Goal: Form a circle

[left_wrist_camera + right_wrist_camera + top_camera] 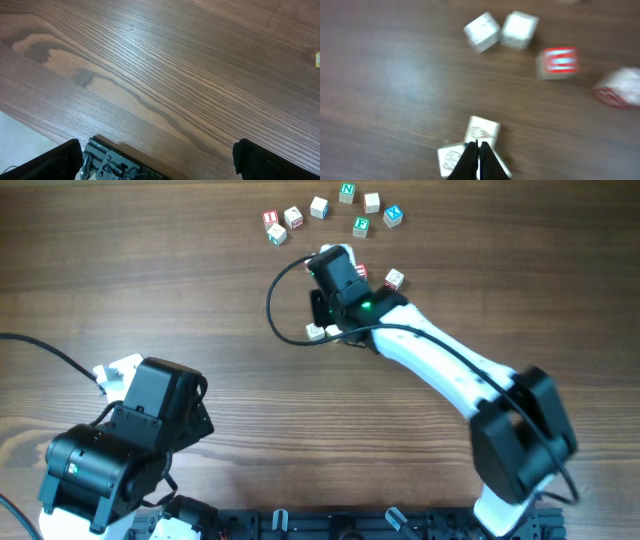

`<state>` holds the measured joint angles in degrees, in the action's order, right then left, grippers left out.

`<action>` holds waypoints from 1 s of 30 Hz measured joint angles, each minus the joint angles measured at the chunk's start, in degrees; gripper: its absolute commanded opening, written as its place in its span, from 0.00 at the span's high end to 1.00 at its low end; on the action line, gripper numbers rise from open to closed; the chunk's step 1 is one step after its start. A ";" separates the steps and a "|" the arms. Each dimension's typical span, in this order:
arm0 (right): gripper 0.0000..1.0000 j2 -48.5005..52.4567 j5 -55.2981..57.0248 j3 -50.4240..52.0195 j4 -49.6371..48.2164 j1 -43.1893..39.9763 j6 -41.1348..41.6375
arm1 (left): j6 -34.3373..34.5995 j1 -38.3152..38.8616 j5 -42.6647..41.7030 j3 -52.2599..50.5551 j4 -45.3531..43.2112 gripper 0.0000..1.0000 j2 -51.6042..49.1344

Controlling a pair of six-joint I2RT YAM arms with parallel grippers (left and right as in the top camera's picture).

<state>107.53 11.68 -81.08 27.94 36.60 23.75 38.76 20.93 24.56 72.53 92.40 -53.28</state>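
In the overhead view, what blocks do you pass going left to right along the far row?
Red-letter cube → plain-faced cube → pale cube → green N cube → pale cube → blue X cube.

I'm seeing a dark brown wood-grain worktop [200, 300] filling my overhead view, a black slotted rail [340, 525] running along its near edge, and pale floor [20, 135] showing in one corner of my left wrist view.

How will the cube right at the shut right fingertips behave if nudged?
The cube looks like a small, flat-faced wooden block, so it should slide on the smooth table, not roll. It probably weighs little and may twist off the narrow right gripper. A neighbouring cube beside it would likely shift too.
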 measured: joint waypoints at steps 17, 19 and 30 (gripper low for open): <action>0.95 3.41 -2.05 7.89 -8.31 -7.43 5.92 | 0.00 0.00 0.00 0.00 0.02 0.00 0.00; 0.95 3.41 -4.98 8.24 -9.09 -7.34 5.44 | 0.00 0.00 0.00 0.00 0.02 0.00 0.00; 0.96 3.43 -10.80 8.85 -9.14 -7.30 2.97 | 0.00 0.00 0.00 0.00 0.02 0.00 0.00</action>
<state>110.96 0.89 -72.23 18.81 29.30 26.72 38.76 20.93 24.56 72.53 92.42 -53.28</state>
